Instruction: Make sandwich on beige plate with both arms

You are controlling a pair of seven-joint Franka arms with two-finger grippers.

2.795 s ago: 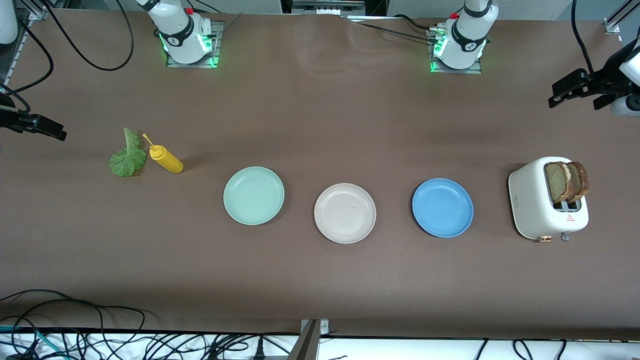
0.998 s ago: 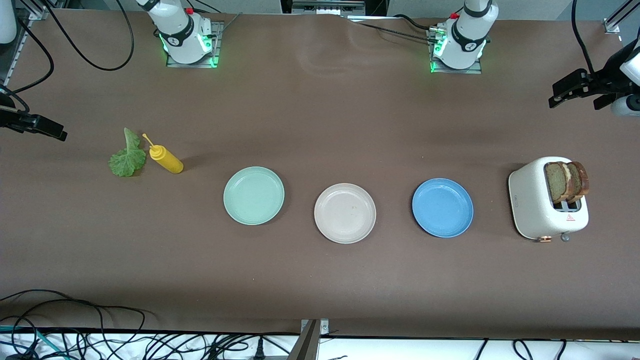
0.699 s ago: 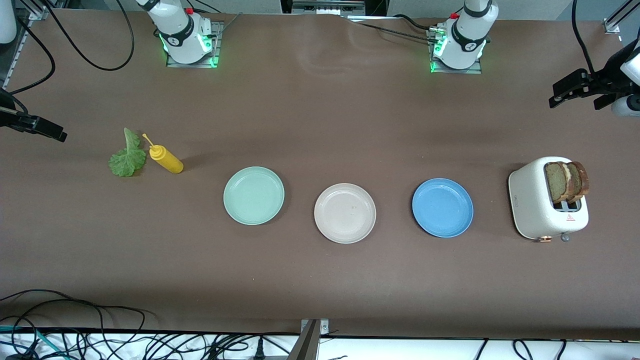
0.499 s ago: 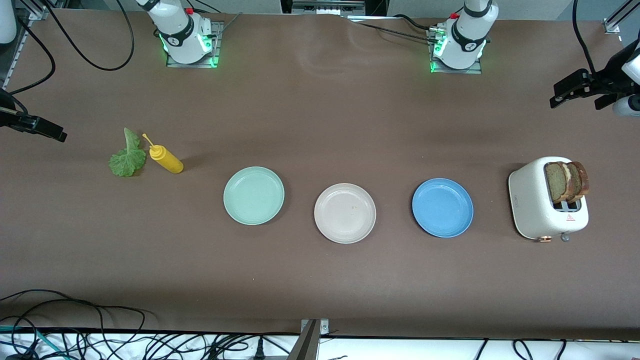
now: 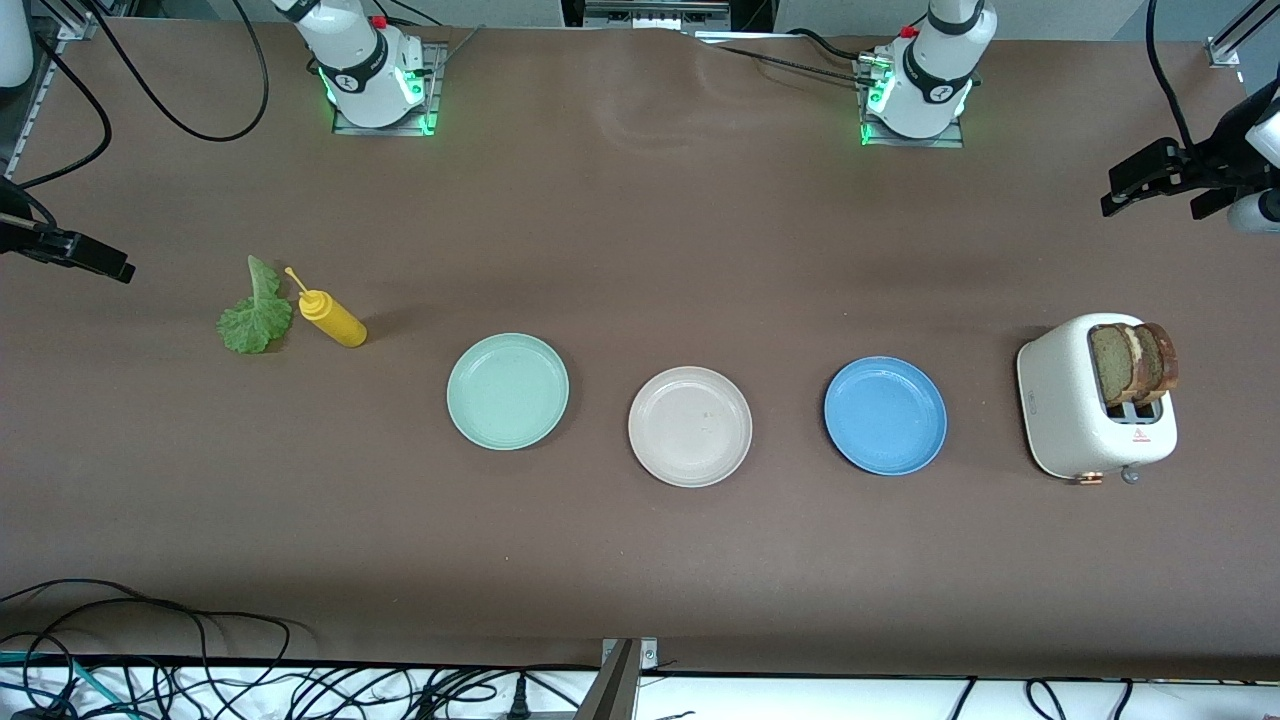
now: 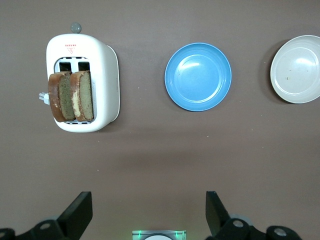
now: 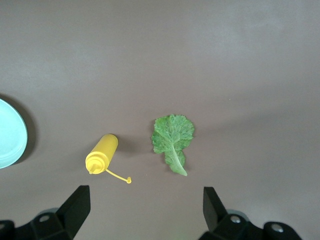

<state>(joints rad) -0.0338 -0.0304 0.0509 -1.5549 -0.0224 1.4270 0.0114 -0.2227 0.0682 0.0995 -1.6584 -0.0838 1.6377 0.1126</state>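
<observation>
left gripper [image 5: 1150, 185] | drifted slightly upward at table's edge

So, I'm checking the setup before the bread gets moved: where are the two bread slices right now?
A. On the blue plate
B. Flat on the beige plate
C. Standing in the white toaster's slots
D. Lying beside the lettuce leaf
C. Both bread slices stand upright in the slots of the white toaster, while the beige plate holds nothing.

Left claw [image 6: 145, 212] and right claw [image 7: 145, 210] hover open.
</observation>
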